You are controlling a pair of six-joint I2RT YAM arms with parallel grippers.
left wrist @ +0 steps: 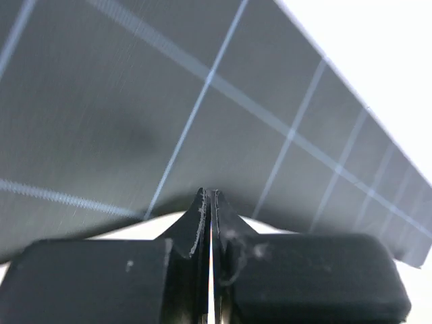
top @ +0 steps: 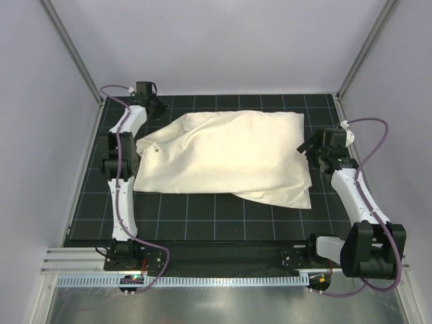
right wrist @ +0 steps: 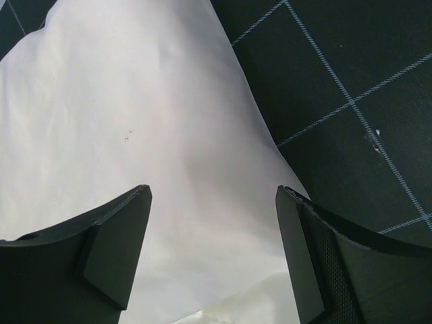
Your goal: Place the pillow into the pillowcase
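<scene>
Across the middle of the black gridded table (top: pixel 202 223), nearer its far edge than its near one, lies the pillowcase (top: pixel 223 158), wrinkled cream cloth with a limp flap trailing toward the near right corner. Whether the pillow is inside it I cannot tell; only cream fabric shows. At the cloth's right edge the right gripper (top: pixel 312 150) stands with its jaws spread wide, holding nothing, cloth below the gap. At the cloth's far left corner the left gripper (top: pixel 160 110) is pinched tight; white cloth shows just behind its fingertips (left wrist: pixel 202 209), but I cannot tell whether any is caught.
</scene>
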